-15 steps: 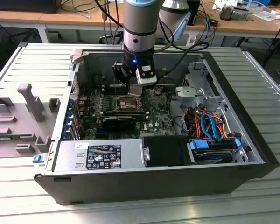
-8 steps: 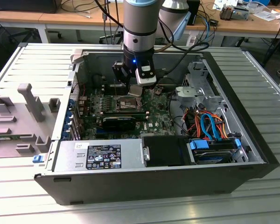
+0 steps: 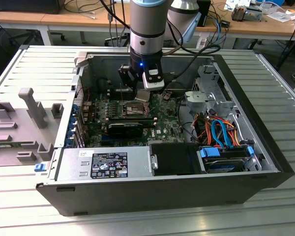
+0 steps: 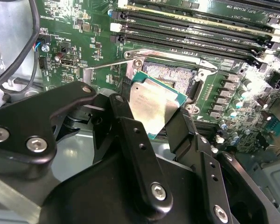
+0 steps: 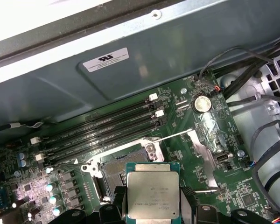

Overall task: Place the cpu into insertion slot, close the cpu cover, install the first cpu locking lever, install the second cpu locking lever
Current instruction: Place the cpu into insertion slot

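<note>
The hand (image 4: 151, 117) pinches the cpu (image 4: 148, 103) by two opposite edges, its black fingers (image 4: 126, 116) pressed against the chip's sides. The cpu's silver top shows in both wrist views. It hangs just above the insertion slot (image 4: 171, 74) and is not yet seated in it. The slot lies open with its pin field uncovered, and a thin metal lever (image 5: 177, 136) sticks out beside it. Long black memory slots (image 5: 102, 129) run next to it on the green motherboard (image 3: 162, 127). In the exterior view the arm reaches down into an open computer case (image 3: 162, 194). The case lies on a slatted metal worktop (image 3: 39, 64), with grey plastic fixtures (image 3: 32, 105) on the exterior view's left.
</note>
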`<state>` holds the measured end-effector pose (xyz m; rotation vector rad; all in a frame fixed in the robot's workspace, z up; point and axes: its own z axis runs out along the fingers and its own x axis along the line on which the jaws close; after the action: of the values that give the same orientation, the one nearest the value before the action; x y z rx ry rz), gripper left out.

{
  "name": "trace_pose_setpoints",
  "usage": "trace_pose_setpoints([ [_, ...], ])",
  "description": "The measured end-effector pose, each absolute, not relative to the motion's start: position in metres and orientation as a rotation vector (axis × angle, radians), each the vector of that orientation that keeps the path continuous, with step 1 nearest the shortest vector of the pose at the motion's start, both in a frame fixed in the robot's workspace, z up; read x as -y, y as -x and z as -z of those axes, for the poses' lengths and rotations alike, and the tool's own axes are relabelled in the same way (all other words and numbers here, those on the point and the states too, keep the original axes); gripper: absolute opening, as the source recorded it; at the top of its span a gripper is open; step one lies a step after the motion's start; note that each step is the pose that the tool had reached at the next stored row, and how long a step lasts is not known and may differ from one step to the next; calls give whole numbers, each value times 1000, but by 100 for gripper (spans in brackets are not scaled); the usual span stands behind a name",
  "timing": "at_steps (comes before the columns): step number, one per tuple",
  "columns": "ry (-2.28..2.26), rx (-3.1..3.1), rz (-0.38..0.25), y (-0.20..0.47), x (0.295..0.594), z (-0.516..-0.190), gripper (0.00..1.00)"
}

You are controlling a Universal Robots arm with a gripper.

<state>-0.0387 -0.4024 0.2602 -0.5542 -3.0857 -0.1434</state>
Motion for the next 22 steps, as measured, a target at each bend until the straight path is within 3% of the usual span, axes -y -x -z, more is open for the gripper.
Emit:
trace_pose_setpoints([
  [22,625,3074,144,39,402,-260,54],
])
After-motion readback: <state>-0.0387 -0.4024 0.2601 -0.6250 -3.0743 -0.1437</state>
